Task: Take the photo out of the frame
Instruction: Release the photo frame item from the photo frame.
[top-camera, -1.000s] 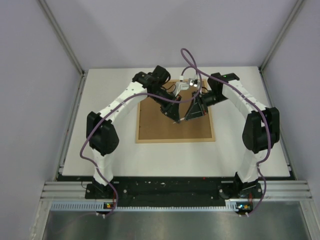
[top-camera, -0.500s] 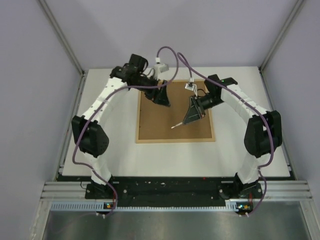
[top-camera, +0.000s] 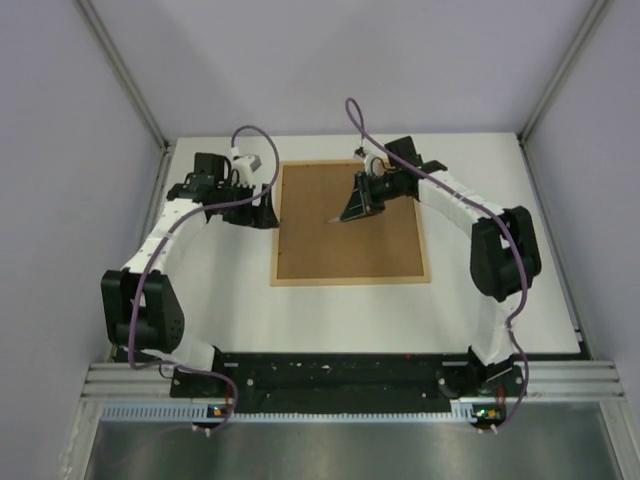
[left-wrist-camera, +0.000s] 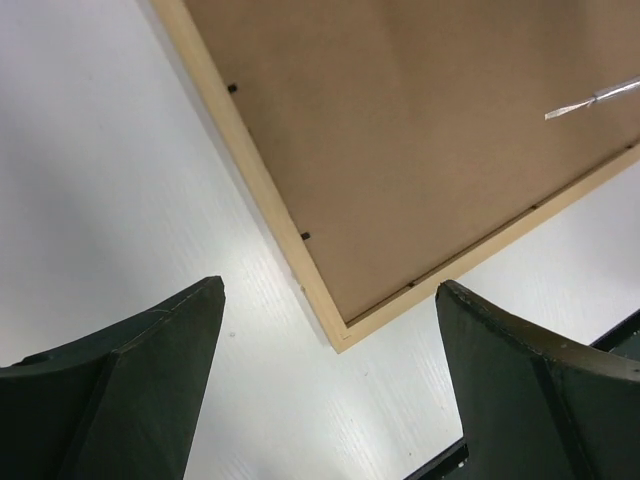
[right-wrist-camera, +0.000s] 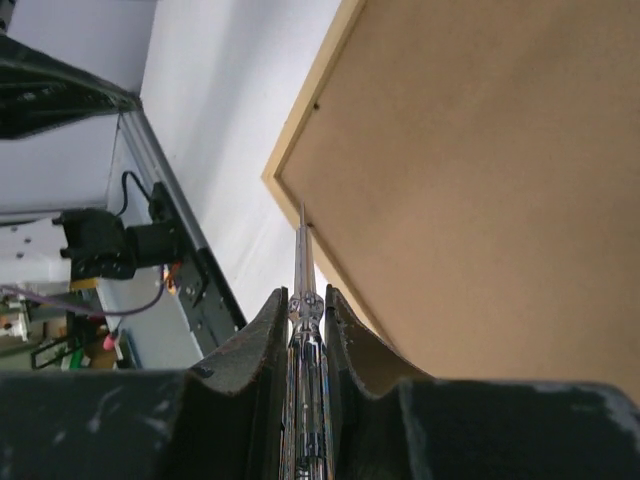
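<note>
The frame (top-camera: 350, 281) lies face down on the white table, its plain brown backing board (top-camera: 350, 250) facing up. The photo is hidden beneath that board. My left gripper (top-camera: 260, 213) hangs open just off the frame's left edge, with nothing between its fingers. In the left wrist view the left gripper (left-wrist-camera: 330, 288) stands above a corner of the frame (left-wrist-camera: 340, 335). My right gripper (top-camera: 352, 207) is over the far part of the board, shut on a thin metal screwdriver (right-wrist-camera: 305, 290). The screwdriver's tip (top-camera: 332, 220) points left, toward the frame's wooden border (right-wrist-camera: 300, 120).
White table (top-camera: 220, 310) surrounds the frame on all sides. Pale walls with aluminium posts (top-camera: 125, 70) close in the left, right and back. A black base strip (top-camera: 330, 365) and a metal rail run along the near edge. Purple cables loop over both arms.
My left gripper opened and swung left, off the backing board to the table beside the frame. The right gripper, still holding the screwdriver, moved toward the far side of the board.
</note>
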